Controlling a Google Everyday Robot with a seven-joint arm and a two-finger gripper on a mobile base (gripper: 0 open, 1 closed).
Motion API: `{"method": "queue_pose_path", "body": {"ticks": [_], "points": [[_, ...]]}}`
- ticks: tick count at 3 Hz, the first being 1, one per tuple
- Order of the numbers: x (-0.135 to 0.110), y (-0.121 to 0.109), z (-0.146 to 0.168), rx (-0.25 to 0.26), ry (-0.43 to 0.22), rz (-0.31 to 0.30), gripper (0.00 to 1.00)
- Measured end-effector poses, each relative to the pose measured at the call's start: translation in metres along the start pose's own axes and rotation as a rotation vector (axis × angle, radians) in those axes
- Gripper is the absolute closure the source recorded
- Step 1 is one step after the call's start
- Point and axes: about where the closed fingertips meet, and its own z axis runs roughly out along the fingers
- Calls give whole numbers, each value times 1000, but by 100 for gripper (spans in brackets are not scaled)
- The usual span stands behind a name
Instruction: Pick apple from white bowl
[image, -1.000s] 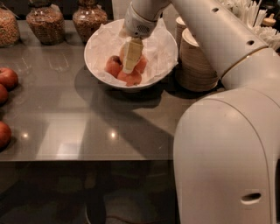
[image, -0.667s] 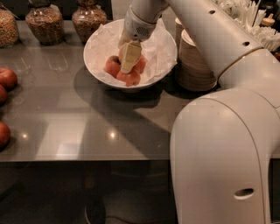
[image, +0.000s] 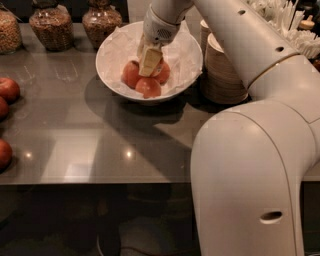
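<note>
- Camera view: gripper (image: 149, 70) down in bowl (image: 107, 80); whether clenched or released cannot be told.
- Apple (image: 148, 87), the palest, lies at the bowl's front, just below the gripper, touching redder neighbours (image: 131, 74).
- Best practice: centre over it, close gently, lift straight, sparing paper (image: 182, 52).

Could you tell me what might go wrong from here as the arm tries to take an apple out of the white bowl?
The gripper sits among three apples lying close together, so it may shove or take a neighbour. The crinkled paper lining the white bowl could come up too. The stacked bowls stand close beside the arm and could be knocked.
</note>
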Motion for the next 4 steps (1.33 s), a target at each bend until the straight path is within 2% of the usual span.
{"method": "queue_pose_path", "body": {"ticks": [1,2,3,4], "points": [[10,6,-22,35,-9,-8,100],[18,17,-47,79,-16,-29,100],[18,43,-93,159,-63,-72,100],[20,64,-139,253,-215,-103,100]]}}
